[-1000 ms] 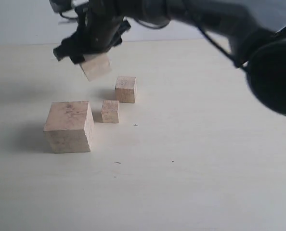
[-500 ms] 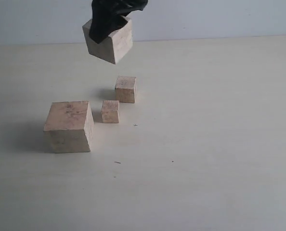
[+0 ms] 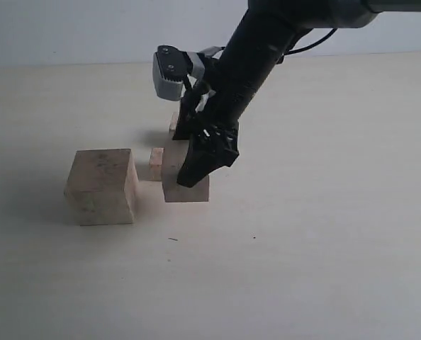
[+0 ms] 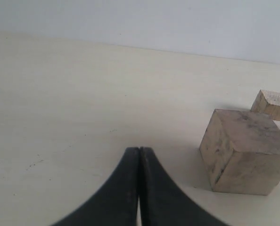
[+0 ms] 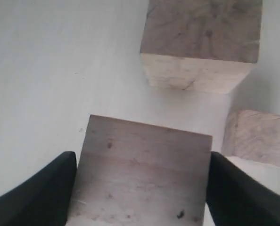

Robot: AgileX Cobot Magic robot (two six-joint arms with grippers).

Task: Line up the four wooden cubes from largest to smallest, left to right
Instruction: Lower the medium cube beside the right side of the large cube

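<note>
Item: second-largest cube [image 3: 172, 183], plain wood; judged rigid, light, non-slippery. The right tool [image 3: 193, 167] is clamping it across opposite flat faces. It is apparently held above the surface [image 3: 302, 248], at 3 o'clock of the largest cube [image 3: 103, 185]. The left tool [image 4: 139, 153] is idling, pinched together and empty.

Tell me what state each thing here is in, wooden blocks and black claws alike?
Largest pale wooden cube: resting upright on the pale table, untouched.
Second-largest pale wooden cube: gripped, low beside the largest, on its right.
Smallest pale wooden cube: resting on the table, partly hidden.
Remaining pale wooden cube: mostly hidden, state unclear.
Right black claw: shut on the second-largest cube.
Left black claw: shut, empty.
</note>
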